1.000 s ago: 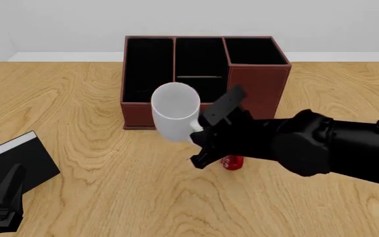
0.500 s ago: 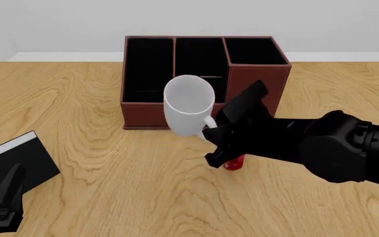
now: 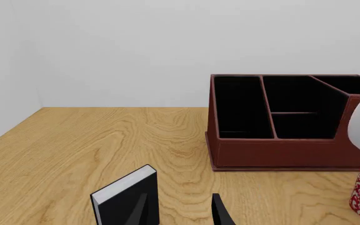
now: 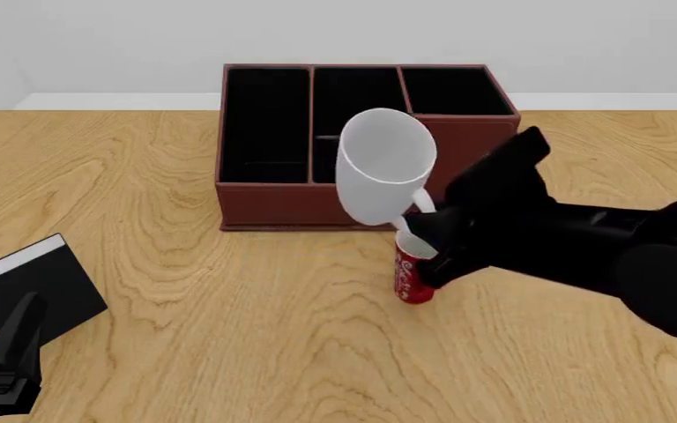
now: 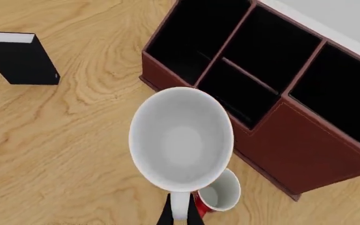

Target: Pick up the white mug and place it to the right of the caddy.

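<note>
Wooden table (image 4: 197, 352) (pale grain), white wall (image 3: 167, 42)

A red mug (image 4: 412, 279) stands mid-table, a black white-edged box (image 4: 33, 288) near the table's left edge.

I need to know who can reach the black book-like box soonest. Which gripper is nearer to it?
Left. The left gripper sits right beside the black box at the table's near left; the right gripper holds the white mug by the caddy.
</note>
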`<action>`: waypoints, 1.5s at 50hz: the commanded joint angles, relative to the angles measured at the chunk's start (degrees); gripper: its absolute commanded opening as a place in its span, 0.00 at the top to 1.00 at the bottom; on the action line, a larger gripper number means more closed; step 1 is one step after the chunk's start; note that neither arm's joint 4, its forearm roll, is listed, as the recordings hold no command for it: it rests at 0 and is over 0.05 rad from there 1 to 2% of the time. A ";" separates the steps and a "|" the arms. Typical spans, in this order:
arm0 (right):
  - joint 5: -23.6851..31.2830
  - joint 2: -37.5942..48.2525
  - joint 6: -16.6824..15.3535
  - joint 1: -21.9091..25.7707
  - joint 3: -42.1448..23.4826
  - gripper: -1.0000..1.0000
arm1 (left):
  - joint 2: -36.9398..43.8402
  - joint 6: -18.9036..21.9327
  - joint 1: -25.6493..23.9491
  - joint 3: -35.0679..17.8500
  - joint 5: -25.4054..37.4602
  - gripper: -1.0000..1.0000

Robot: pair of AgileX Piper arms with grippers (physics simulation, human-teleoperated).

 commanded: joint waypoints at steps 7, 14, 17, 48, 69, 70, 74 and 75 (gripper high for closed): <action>2.35 -5.92 0.56 -5.55 1.99 1.00 | 0.00 0.00 0.00 0.00 0.00 0.00; 3.60 -8.16 0.47 -8.34 2.70 1.00 | 0.00 0.00 0.00 0.00 0.00 0.00; 3.95 -8.84 0.80 -9.31 3.03 1.00 | 0.00 0.00 0.00 0.00 0.00 0.00; 4.15 -13.19 4.20 -19.74 7.69 1.00 | 0.00 0.00 0.00 0.00 0.00 0.00; 3.93 -17.78 6.97 -25.93 12.51 1.00 | 0.00 0.00 0.00 0.00 0.00 0.00; 3.89 -17.85 7.05 -26.06 12.67 1.00 | 0.00 0.00 0.00 0.00 0.00 0.00; 4.02 -18.70 7.41 -26.97 13.27 1.00 | 0.00 0.00 0.00 0.00 0.00 0.00; 4.11 -18.91 7.58 -27.30 13.43 1.00 | 0.00 0.00 0.00 0.00 0.00 0.00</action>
